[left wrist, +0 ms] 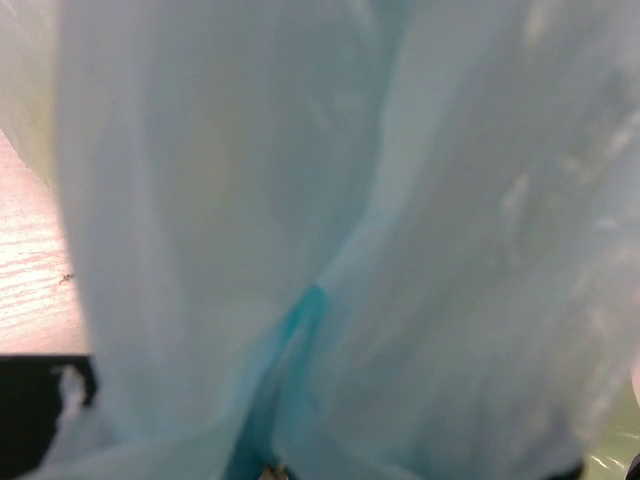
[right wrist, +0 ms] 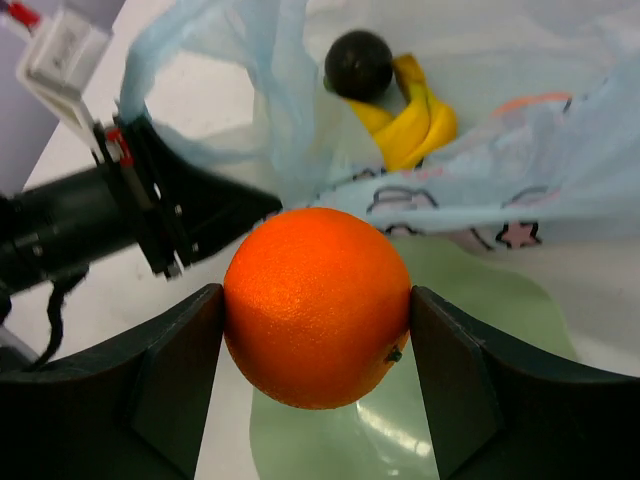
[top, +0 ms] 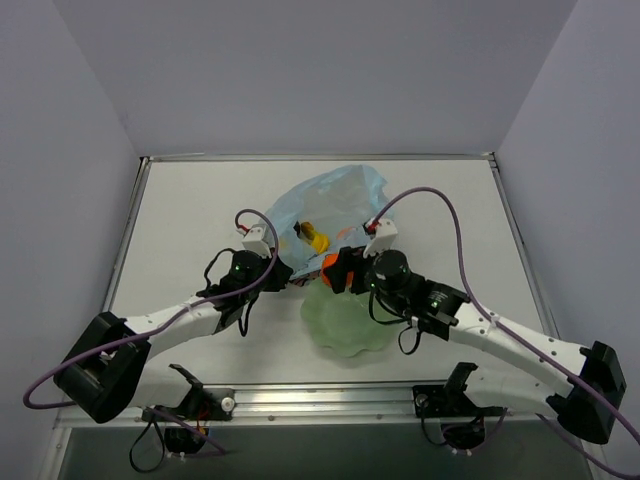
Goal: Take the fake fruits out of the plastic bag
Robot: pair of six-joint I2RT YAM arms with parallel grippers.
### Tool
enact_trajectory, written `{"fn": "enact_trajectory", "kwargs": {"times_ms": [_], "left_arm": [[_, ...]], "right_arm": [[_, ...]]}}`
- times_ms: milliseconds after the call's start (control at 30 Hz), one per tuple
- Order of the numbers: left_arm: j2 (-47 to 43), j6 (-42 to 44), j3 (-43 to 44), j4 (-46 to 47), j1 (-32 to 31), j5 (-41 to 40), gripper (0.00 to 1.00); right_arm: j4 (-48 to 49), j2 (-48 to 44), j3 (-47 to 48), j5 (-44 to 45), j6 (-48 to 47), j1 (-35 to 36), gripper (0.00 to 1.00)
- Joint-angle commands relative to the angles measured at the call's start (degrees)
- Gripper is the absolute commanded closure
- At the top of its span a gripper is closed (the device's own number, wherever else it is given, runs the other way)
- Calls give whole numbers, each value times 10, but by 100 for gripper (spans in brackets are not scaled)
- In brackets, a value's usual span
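The light-blue plastic bag [top: 335,205] lies at the table's middle, mouth toward the arms. My right gripper [top: 334,268] is shut on the orange [right wrist: 317,305] and holds it above the far rim of the pale green bowl [right wrist: 480,290], just outside the bag's mouth. Yellow bananas [right wrist: 415,120] and a small dark round fruit [right wrist: 358,64] lie inside the bag [right wrist: 560,170]; they also show in the top view [top: 312,237]. My left gripper [top: 283,272] is at the bag's left mouth edge; bag film [left wrist: 350,230] fills its view and gathers at the jaws.
The green bowl [top: 350,325] sits in front of the bag, between the two arms. A peach-coloured patch [right wrist: 530,102] shows through the bag film. The table's raised edges run along the left, back and right.
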Motion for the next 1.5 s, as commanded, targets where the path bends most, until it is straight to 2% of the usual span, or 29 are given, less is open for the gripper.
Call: {"fn": "enact_trajectory", "kwargs": {"times_ms": [0,200,267,300,333,367,433,500,567,600,633,733,833,900,1067,1300,1467], "left_arm": [[-19,10,1,17,-3,-5,98],[-11,11,2,19,-3,-3,98],[-9,11,3,19,-3,-3,98],[-9,11,3,18,-3,-3,98],[-9,11,1,18,-3,-3,98],[-9,11,1,18,-3,-3,98],[-9,9,1,19,-3,-1,98],[-9,6,1,21,-4,-1,98],[-6,1,1,21,-4,-1,98],[-5,-1,0,26,-4,-1,98],[-3,-3,-6,32,-5,-1,98],[3,-7,-6,36,-7,-2,97],[8,-8,-6,39,-8,-1,98],[8,-8,-6,39,-11,-3,98],[6,-10,-9,43,-12,-1,98],[6,-9,-6,43,-17,3,98],[6,-8,-4,43,-18,5,98]], "right_arm": [[-39,-42,-71,6,61,29,63],[-21,-33,-124,48,102,66,62],[-22,-17,-116,50,96,68,51],[-26,-15,-105,49,93,70,41],[-33,-10,-97,49,89,71,27],[-42,-7,-87,49,80,72,23],[-63,-9,-55,47,65,72,21],[-64,-10,-29,44,41,73,24],[-64,4,21,63,25,72,32],[-64,13,39,73,8,70,37],[-64,44,59,84,1,67,50],[-61,127,142,140,-26,54,70],[-43,224,206,156,-43,24,79],[-33,268,241,147,-48,-6,80],[-19,370,252,133,-50,-61,83],[5,368,183,200,-29,-71,82],[4,382,167,212,2,-84,73]]}}
